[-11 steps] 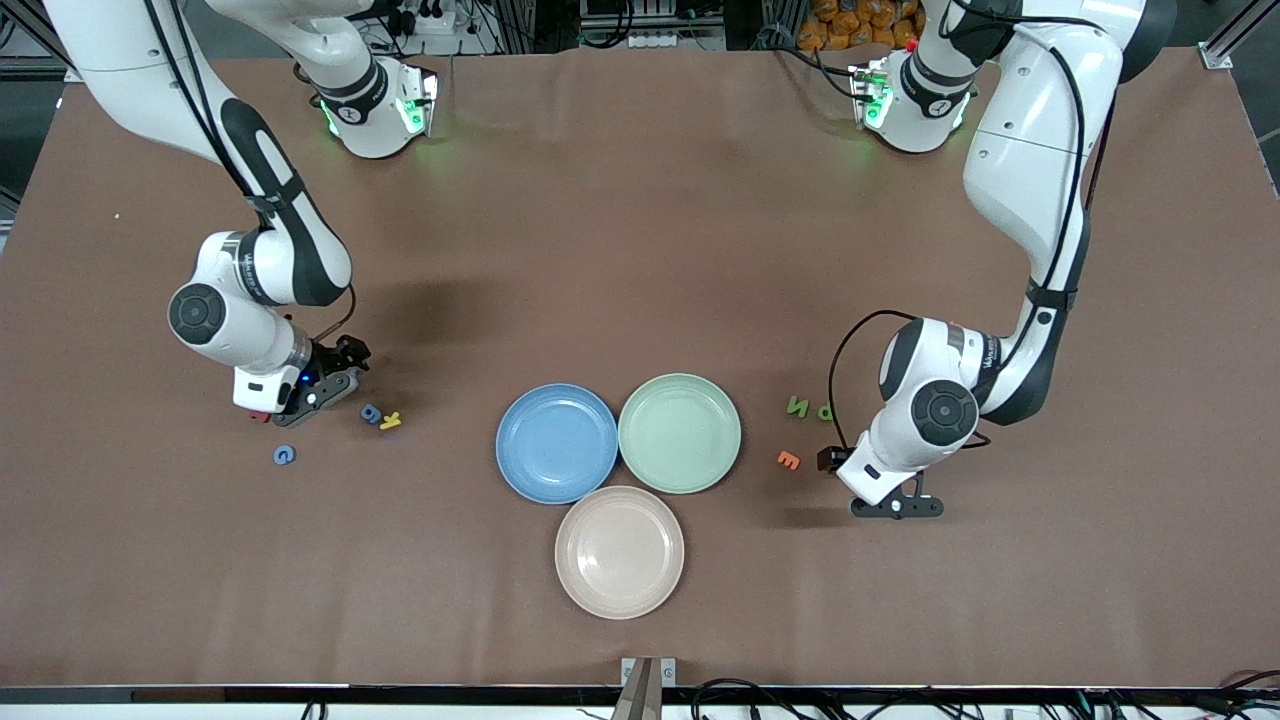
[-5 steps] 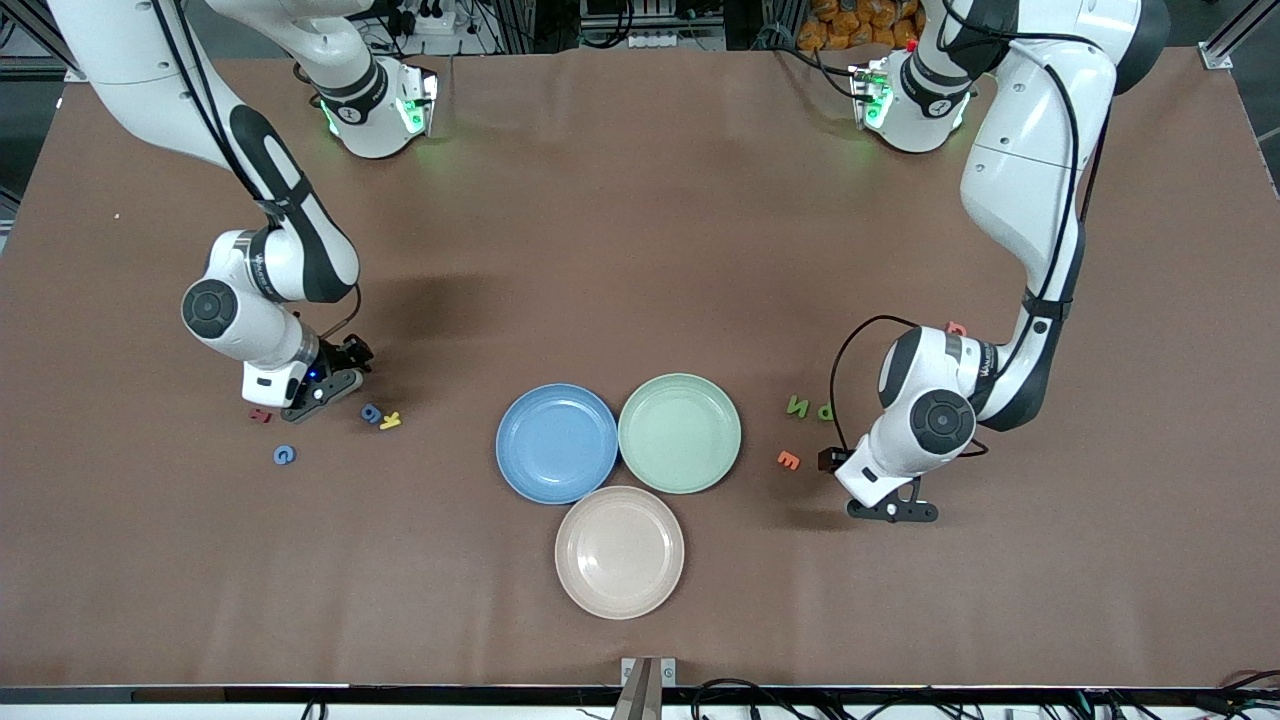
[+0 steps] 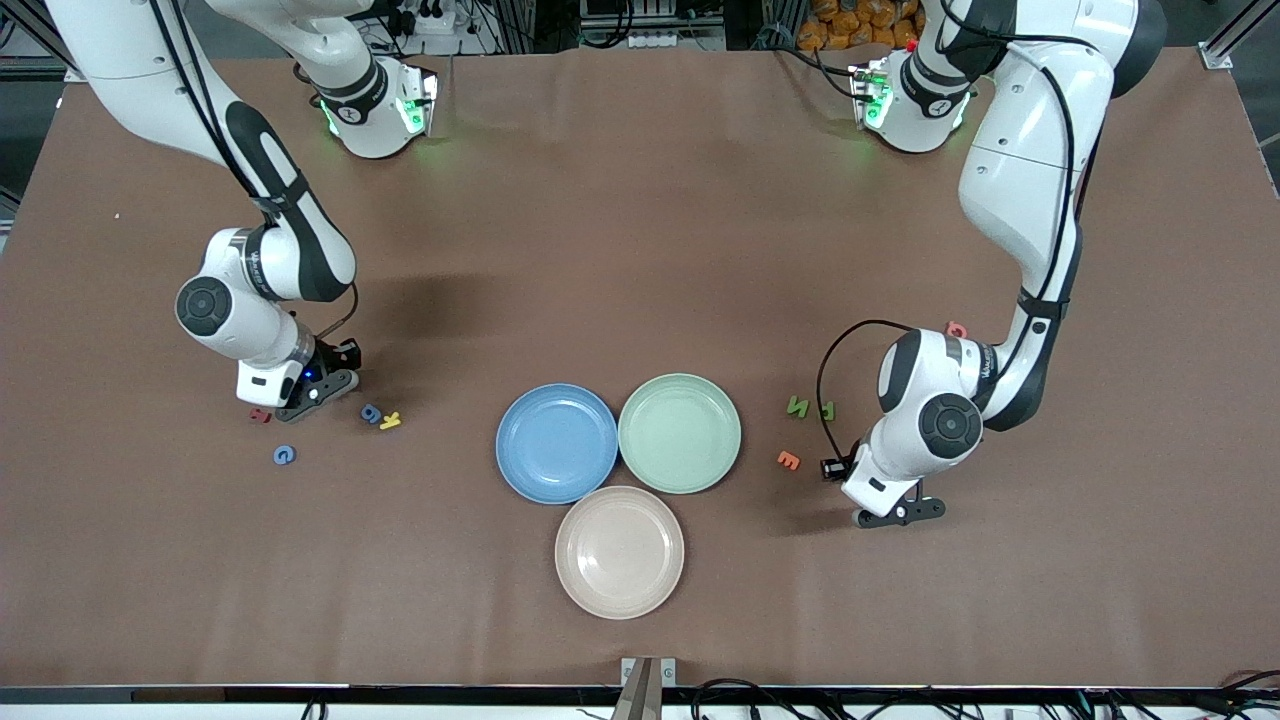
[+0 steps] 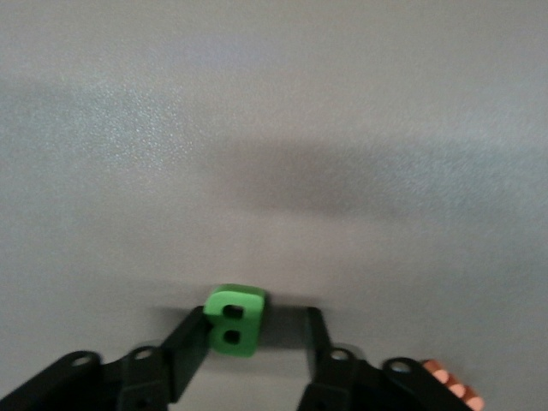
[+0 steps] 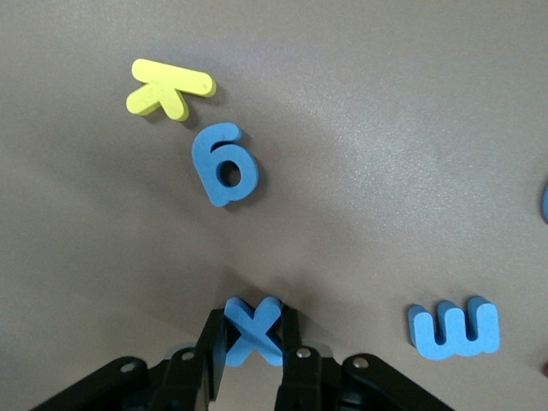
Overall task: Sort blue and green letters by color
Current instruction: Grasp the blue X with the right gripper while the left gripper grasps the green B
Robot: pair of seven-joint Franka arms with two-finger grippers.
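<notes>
Slipping threatens the left grip alone: the blue X (image 5: 253,330), toward the table's right-arm edge, is pinched by the right gripper (image 5: 253,342), while the left gripper (image 4: 248,338), spread, only brackets the green B (image 4: 233,318) near the left-arm edge.

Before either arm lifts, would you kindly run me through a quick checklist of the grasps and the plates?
1. Right hand around the blue X, fingers tight against both sides: ok.
2. Left hand around the green B: not ok; one finger touches it, a gap shows beside the other.
3. Blue E and blue g apart from the right hand: ok.
4. Blue plate holds nothing: ok.
5. Green plate holds nothing: ok.
6. Whether X or B has left the table: B has not; for X, cannot tell.
</notes>
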